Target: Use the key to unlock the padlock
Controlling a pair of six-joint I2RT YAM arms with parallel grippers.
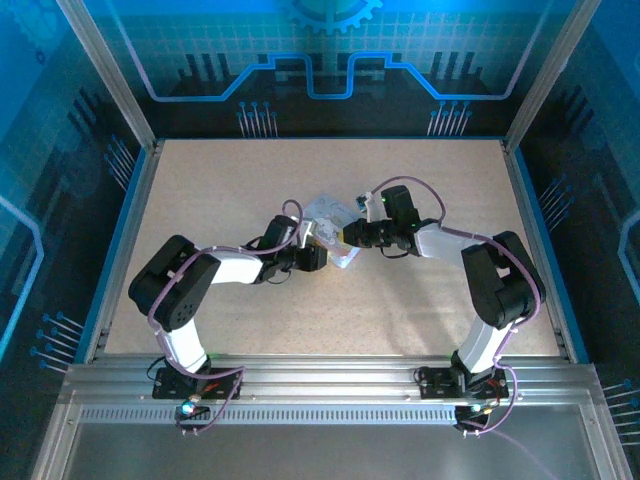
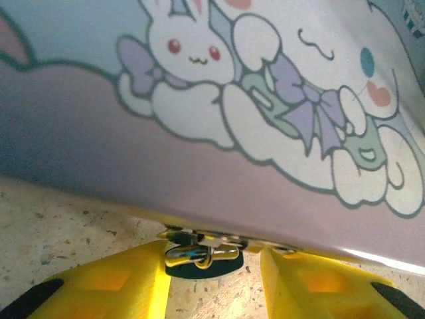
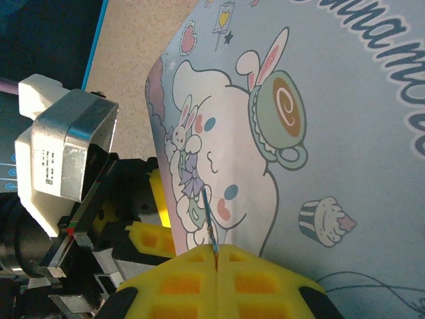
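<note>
The pale blue-grey tin lid with cartoon bunnies has big dark curly letters near its edge. They read "nnamo", and the rest is cut off. A small white sticker on the grey metal box has black marks too tiny to read.

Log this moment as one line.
left gripper open, flanking padlock | right gripper shut on key | key against tin lid, not in padlock

padlock at tin's edge, thin key pinched

lavender cartoon-bunny tin, yellow tool fingers
</note>
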